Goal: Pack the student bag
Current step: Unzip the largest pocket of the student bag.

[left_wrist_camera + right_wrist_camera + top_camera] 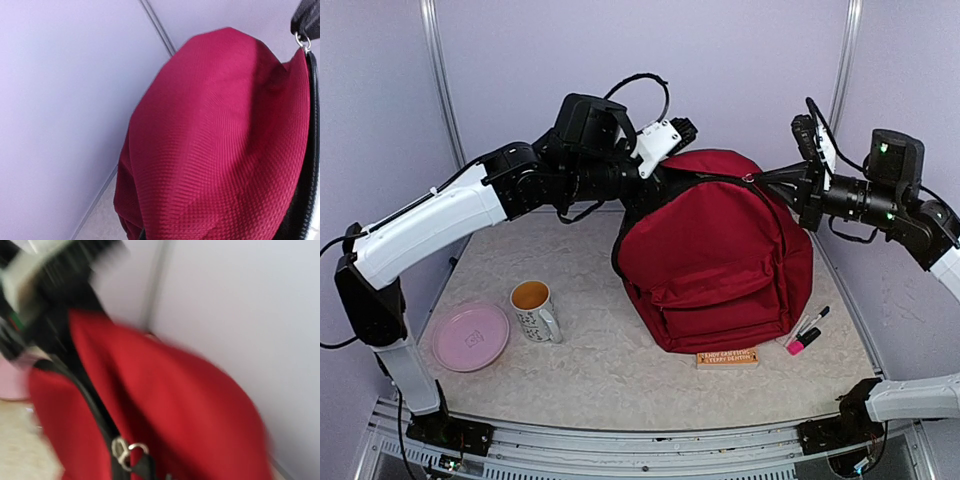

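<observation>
Plate: a round pink plastic plate (470,337) lies on the table (610,375), far to the left of the backpack.
Mug: a white ceramic mug (535,311) with an orange inside stands between the plate and the backpack. Its dark print is too small to read.
Left pincer (655,172): pressed together at the backpack's upper left shoulder. It has caught some cloth.
Backpack: the large dark red fabric student bag (720,250) stands upright mid-table, its front pocket facing the arms.
Right pincer (767,180): pinching the black zip pull with a silver ring (128,447) at the backpack's top right.
Book: the edge of an orange book (727,357) lies just in front of the backpack, its lettering illegible.
Pens: a pink highlighter (803,342) and a black marker (813,322) lie by the backpack's lower right corner.
Risk: a zip tug could probably topple the backpack onto the pens if it is not braced, or the pull could slip free.
</observation>
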Tool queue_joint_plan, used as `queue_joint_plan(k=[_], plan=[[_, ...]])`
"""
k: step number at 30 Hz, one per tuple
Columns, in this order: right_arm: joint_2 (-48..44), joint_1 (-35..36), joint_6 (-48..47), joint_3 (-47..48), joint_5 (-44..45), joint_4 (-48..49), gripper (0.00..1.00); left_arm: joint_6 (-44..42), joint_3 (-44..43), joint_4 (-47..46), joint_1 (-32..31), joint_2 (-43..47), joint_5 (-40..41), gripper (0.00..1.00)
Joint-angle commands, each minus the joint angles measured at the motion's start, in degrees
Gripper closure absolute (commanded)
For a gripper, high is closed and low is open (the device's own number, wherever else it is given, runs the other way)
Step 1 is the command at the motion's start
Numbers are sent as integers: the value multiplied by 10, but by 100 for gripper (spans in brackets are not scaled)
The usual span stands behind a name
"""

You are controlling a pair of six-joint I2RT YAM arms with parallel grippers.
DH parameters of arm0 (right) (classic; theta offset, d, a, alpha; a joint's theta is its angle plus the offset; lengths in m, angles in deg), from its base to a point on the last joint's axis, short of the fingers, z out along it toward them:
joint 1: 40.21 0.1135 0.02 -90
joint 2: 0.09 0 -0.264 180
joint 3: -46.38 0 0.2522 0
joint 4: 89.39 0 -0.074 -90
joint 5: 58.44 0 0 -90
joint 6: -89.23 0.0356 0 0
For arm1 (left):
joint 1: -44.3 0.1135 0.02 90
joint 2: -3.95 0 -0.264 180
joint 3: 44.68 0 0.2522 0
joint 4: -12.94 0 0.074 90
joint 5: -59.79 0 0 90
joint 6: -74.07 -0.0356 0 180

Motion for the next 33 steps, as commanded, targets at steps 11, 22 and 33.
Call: queue_joint_plan(k=[11, 22, 33], plan=[[1, -239, 123, -199, 40, 62, 100, 154, 23, -40, 134, 137, -113, 100], [124, -256, 167, -270, -157, 199, 100, 170, -36, -21, 171, 101, -174, 100], [93, -251, 209, -200, -206, 228, 47, 160, -135, -32, 183, 58, -57, 100]])
